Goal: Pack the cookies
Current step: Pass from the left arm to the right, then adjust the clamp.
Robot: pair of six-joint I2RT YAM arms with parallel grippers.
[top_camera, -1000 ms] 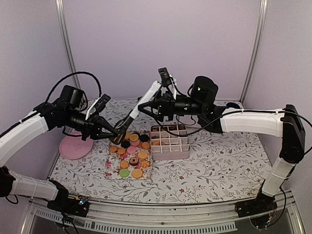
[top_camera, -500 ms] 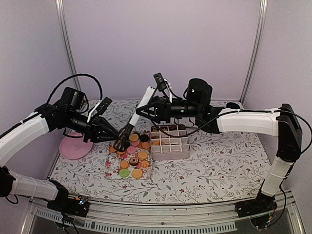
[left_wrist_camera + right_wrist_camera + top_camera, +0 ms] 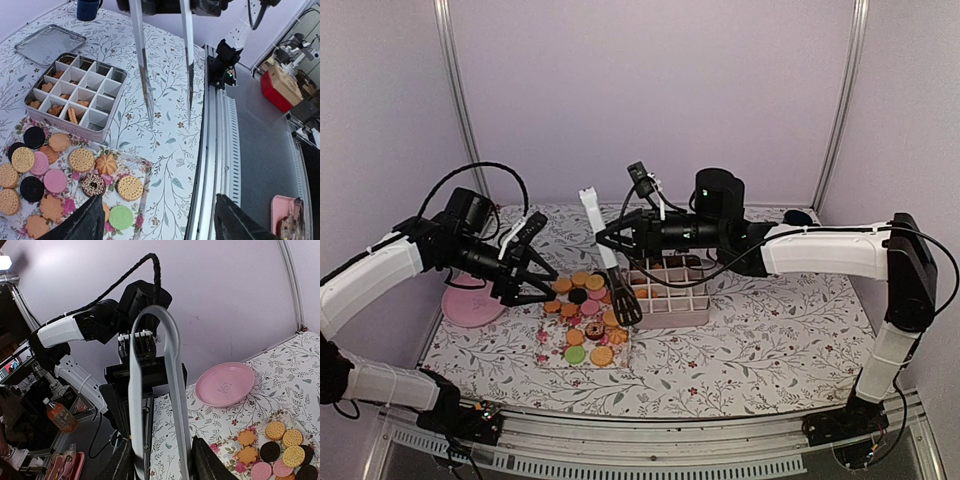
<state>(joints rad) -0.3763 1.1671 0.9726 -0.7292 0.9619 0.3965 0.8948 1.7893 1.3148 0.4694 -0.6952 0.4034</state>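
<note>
The cookies (image 3: 586,318) lie flat on a floral tray (image 3: 548,345): tan, black, pink, one green, one chocolate-topped. The left wrist view shows them (image 3: 81,160) at the lower left. A pair of tongs (image 3: 624,305) with a white handle and black tips hangs tip-down over the tray's right edge. My right gripper (image 3: 610,240) is shut on its two arms (image 3: 172,390), one finger pressing each side. My left gripper (image 3: 542,285) stands open to the left of the tray, above its left end, with nothing between its fingers (image 3: 80,225). Beside the tray is a pink divided box (image 3: 670,300) holding a few cookies (image 3: 54,109).
A pink plate (image 3: 472,302) sits at the left, near my left arm. Behind the box lie a tin lid (image 3: 47,44) and a dark blue cup (image 3: 89,7). The table's metal rail (image 3: 220,150) runs along the near edge.
My left gripper has let go of the tongs and opened. The right gripper has closed on the tongs, whose tips swung right toward the box.
</note>
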